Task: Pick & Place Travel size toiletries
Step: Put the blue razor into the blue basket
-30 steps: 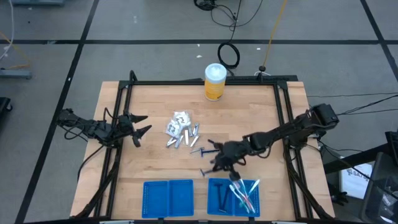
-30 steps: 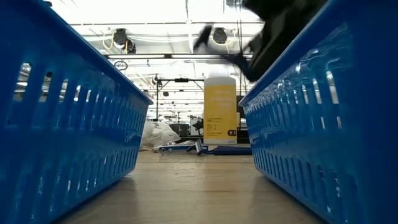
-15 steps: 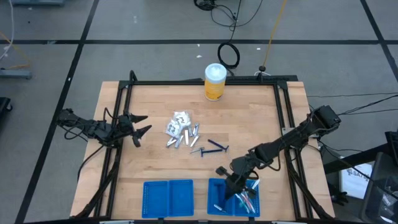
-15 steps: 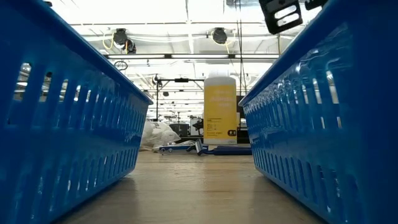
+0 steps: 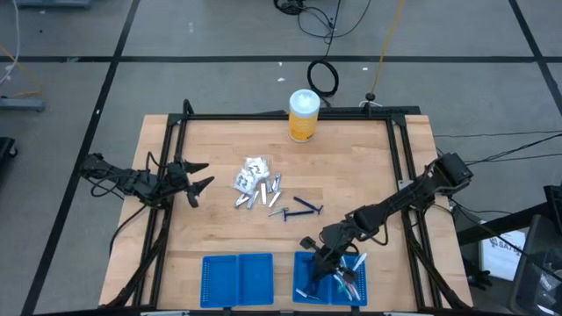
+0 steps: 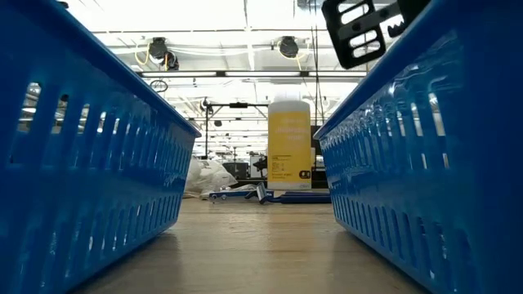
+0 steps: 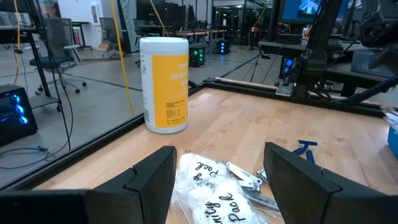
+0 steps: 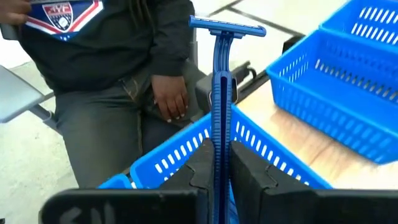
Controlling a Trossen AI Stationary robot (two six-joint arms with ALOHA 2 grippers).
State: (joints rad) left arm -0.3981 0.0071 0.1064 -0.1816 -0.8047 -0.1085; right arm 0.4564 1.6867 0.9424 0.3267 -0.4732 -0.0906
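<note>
While right claw (image 8: 216,163) grips one razor (image 8: 219,93), two trays (image 5: 237,279) visible.

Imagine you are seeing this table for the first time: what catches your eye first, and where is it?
The right gripper hangs over the right blue tray at the table's front edge, jaws shut on a blue razor. Behind it, a tall yellow canister stands at the far edge, and a pile of toiletries lies mid-table.
</note>
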